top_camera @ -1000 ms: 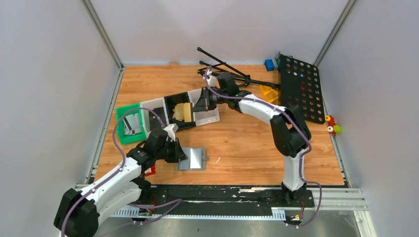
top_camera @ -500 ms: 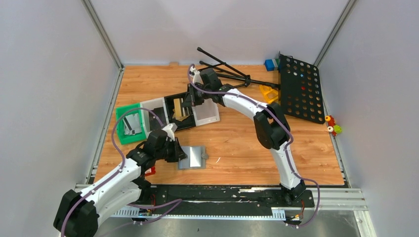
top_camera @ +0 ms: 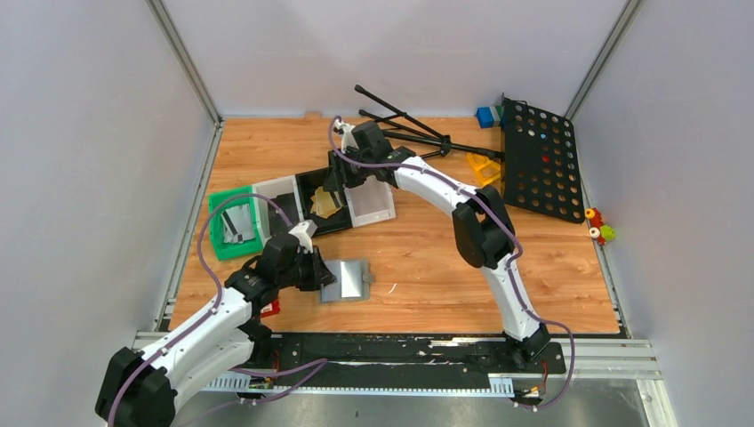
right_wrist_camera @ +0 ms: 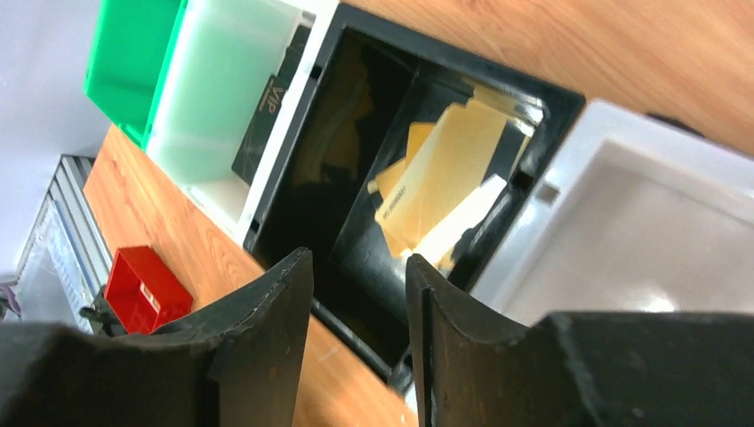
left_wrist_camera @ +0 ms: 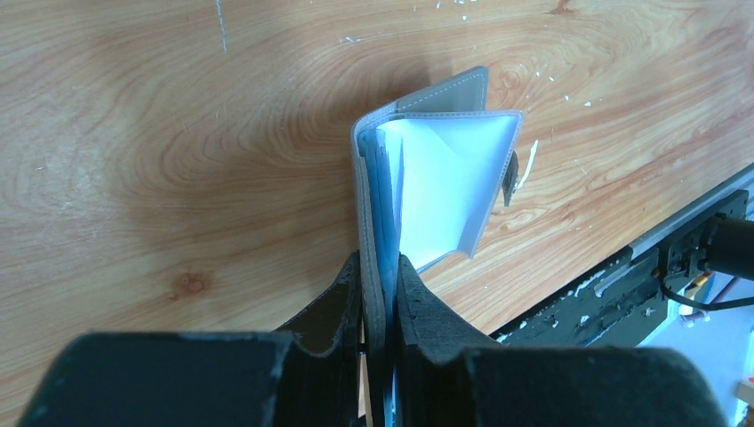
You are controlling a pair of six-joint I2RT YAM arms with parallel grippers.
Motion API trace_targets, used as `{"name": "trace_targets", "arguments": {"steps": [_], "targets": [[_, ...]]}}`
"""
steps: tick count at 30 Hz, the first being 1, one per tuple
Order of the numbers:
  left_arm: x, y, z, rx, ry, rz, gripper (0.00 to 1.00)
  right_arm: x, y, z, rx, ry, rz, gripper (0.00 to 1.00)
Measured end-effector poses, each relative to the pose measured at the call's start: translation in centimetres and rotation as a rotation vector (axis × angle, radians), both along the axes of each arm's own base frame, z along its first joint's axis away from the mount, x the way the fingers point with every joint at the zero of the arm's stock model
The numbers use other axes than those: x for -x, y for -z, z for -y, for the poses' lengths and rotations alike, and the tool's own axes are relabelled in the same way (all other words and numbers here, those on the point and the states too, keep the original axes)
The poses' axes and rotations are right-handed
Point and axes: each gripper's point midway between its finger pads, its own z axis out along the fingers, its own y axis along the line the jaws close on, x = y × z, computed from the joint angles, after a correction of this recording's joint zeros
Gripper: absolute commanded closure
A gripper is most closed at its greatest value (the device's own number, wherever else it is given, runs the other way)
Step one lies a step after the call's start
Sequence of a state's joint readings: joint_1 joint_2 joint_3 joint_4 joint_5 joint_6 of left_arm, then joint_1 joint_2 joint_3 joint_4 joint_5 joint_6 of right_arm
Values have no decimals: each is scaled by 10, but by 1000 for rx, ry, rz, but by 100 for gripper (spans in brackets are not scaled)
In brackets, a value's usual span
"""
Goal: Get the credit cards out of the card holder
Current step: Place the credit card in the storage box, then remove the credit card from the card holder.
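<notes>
Your left gripper (left_wrist_camera: 381,267) is pinched shut on the near edge of the card holder (left_wrist_camera: 427,187). The holder is held half open above the table (top_camera: 427,258), with plenty of bare wood to its right. Your right gripper (right_wrist_camera: 358,262) hangs over the black tray (right_wrist_camera: 462,53), jaws apart and empty. The gold credit cards (right_wrist_camera: 449,173) lie inside that tray.

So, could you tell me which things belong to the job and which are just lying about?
Job: card holder, gold cards, black card, trays, left end effector, right end effector.
Lying about: red block, pegboard, blue block, black rods.
</notes>
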State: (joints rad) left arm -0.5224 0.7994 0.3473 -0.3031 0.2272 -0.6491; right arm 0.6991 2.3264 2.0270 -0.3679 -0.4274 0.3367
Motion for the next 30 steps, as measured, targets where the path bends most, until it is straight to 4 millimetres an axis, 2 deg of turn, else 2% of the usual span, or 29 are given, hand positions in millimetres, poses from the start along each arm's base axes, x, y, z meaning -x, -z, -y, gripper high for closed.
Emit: {"name": "trace_targets", "arguments": {"steps": [2,5,11,13,16,22,26,30], "targets": [[0,-1,0,3,0,6,85,6,-6,7,12,-5,8,51],[-1,-3,2,11,2,8,84,23,-25,23,19,-10,25,48],[-3,-4,9,40,13,5,83,82,-83,76,-22,-1,101,49],[-4,-4,12,46,17,0,82,101,-95,92,-44,3,119,50],[-2,0,18,45,38,-11,81,127,-90,115,-47,18,112,53],[5,12,35,18,97,-62,80,172,-48,166,23,89,63,53],[5,12,50,26,133,-56,80,195,-48,191,-14,138,84,54],[3,14,63,33,155,-58,79,207,-47,198,-89,161,94,56]]}}
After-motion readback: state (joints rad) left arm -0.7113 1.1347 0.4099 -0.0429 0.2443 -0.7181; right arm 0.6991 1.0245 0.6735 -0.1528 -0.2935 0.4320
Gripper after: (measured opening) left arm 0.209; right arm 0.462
